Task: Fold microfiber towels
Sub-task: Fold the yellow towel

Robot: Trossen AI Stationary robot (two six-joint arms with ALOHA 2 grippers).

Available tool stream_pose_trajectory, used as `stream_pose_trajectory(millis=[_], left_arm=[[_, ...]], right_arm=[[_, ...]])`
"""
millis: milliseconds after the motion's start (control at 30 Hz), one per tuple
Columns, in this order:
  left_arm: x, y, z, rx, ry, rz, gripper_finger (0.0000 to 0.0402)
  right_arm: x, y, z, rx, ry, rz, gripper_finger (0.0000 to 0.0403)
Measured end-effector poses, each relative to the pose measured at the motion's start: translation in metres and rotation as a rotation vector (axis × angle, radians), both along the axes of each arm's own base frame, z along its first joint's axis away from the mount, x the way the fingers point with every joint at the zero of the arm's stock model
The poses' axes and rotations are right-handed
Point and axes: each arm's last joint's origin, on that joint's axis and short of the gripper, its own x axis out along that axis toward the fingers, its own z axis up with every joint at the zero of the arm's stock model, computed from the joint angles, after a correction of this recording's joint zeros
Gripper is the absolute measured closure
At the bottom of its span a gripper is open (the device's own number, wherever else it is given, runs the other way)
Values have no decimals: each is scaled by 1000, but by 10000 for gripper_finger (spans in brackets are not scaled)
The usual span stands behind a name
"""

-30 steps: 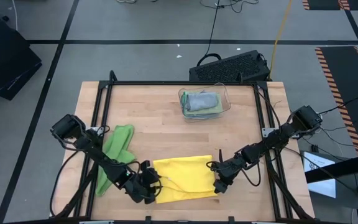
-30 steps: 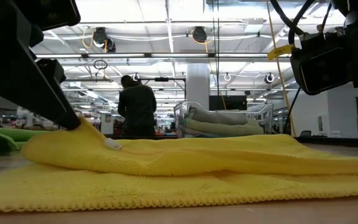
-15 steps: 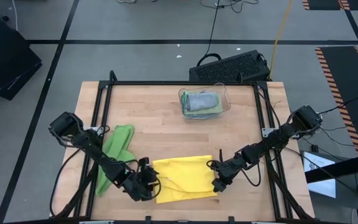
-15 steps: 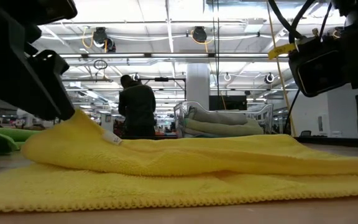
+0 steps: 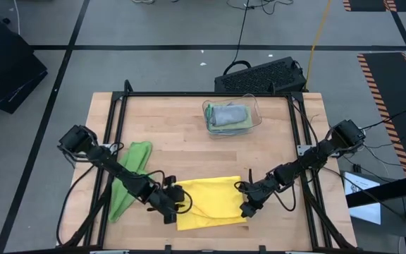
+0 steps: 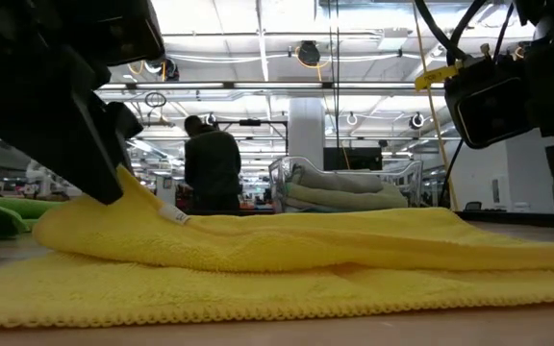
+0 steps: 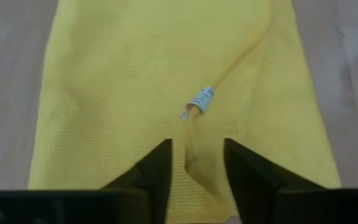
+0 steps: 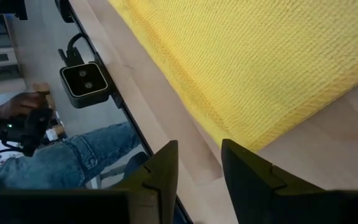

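Observation:
A yellow towel (image 5: 210, 202) lies folded over itself near the table's near edge, with a raised fold (image 7: 194, 124) that bears a white tag (image 7: 201, 99). My left gripper (image 5: 177, 201) slants down at the towel's left end, open, its fingers (image 7: 157, 168) on either side of that fold. My right gripper (image 5: 245, 209) hangs open just off the towel's near right corner (image 8: 229, 134), with only bare wood between its fingers. A green towel (image 5: 129, 176) lies crumpled at the left, partly under my left arm. My left gripper straddles the yellow towel's raised fold (image 7: 191, 158) at the towel's left end, slanting down from the table's left. In the low view a finger (image 6: 99, 159) meets the fold's peak (image 6: 128, 192). Whether the fold is pinched, I cannot tell. The rest of the towel lies on the table.
A clear bin (image 5: 232, 116) with folded towels stands at the far middle of the table. A black frame (image 5: 118, 127) runs round the tabletop, and a small camera (image 8: 84, 81) sits at the near edge. A person (image 6: 212, 163) stands in the room behind.
My left gripper has gone toward the table's right and a little toward the far edge, onto the yellow towel's left end, and it has rolled somewhat. The towel's raised fold stays where it was.

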Motion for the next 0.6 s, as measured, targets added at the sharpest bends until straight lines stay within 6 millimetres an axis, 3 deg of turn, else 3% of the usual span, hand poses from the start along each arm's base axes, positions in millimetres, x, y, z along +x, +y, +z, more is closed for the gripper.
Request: stream_pose_trajectory(millis=[200, 367, 600], left_arm=[[3, 4, 0, -23, 15, -6, 383], [1, 2, 2, -83, 27, 36, 389], [-4, 5, 30, -137, -68, 97, 393]], right_arm=[[-1, 0, 1, -32, -25, 6, 289], [-13, 6, 13, -176, -133, 45, 289], [-27, 30, 25, -348, -389, 171, 265]])
